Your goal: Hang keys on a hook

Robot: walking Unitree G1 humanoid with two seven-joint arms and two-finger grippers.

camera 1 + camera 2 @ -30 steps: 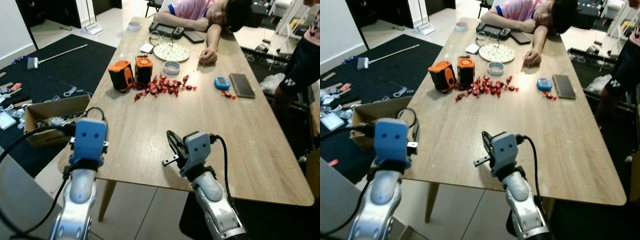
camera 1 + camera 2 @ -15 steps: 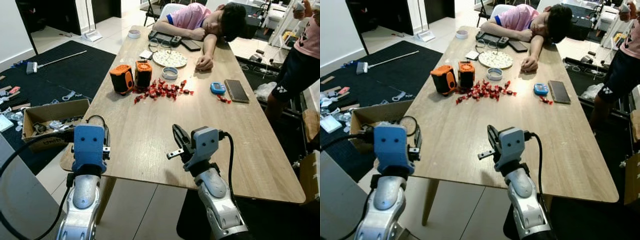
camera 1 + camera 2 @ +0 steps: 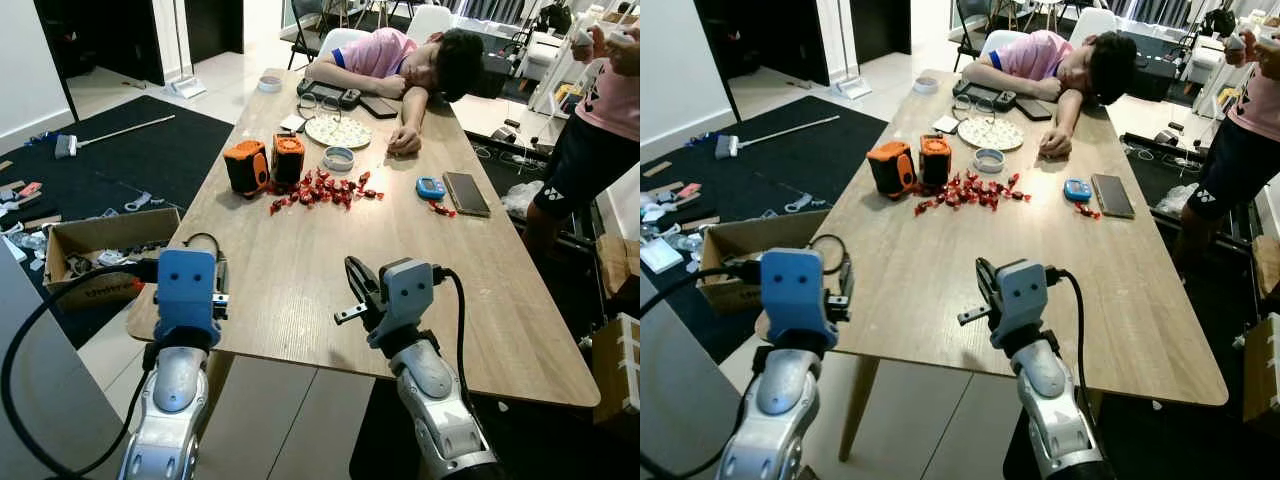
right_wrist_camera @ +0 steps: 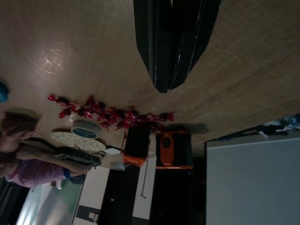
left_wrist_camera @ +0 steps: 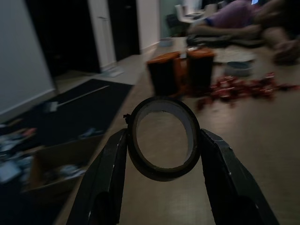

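Observation:
My left gripper (image 3: 205, 262) is held up at the near left corner of the wooden table (image 3: 300, 270). It is shut on a dark ring (image 5: 163, 138), which stands upright between the two black fingers (image 5: 108, 171). The ring's top shows as a thin loop (image 3: 828, 248) above the blue wrist housing. My right gripper (image 3: 356, 284) hovers over the table's near edge, shut with nothing in it. Its fingers (image 4: 169, 51) are pressed together well above the wood.
Mid-table stand two orange-and-black devices (image 3: 264, 163), scattered red candies (image 3: 318, 188), a plate (image 3: 338, 131), a blue item (image 3: 431, 187) and a phone (image 3: 466, 193). A person (image 3: 400, 60) slumps over the far end. Another person (image 3: 592, 140) stands at right. A cardboard box (image 3: 95, 250) sits on the floor at left.
The whole picture has shifted as the camera rose and drew back. The left gripper has turned a little and the right has risen a little; the left stays shut on the ring, the right stays shut.

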